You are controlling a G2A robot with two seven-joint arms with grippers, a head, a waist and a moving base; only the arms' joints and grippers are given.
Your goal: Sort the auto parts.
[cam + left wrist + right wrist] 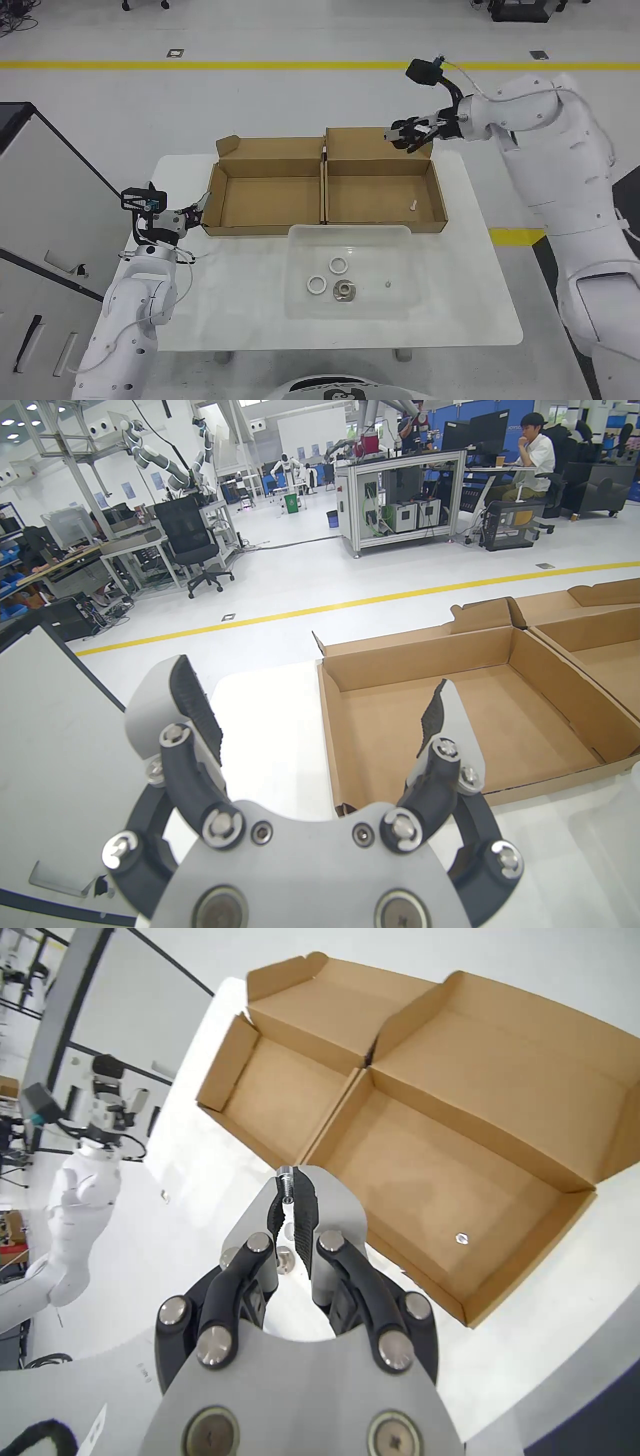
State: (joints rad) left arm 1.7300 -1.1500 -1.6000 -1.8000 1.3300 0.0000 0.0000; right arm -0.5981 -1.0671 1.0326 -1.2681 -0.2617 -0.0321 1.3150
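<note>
Brown cardboard boxes (265, 200) on white table (230, 290); white tray (350, 229) holding white rings (340, 266); silver screw (286, 1178) between black ribbed pads (305, 1213); yellow floor line (200, 65).

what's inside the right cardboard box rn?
One small bolt lies on the floor of the right box, toward its front right corner. The right end effector, shut on a screw, covers part of the back flap only.

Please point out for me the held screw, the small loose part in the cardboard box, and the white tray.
held screw (285, 1180): right wrist view, its threaded shaft.
small loose part (462, 1238): right wrist view, its middle.
white tray (350, 229): top view, its far rim.
</note>
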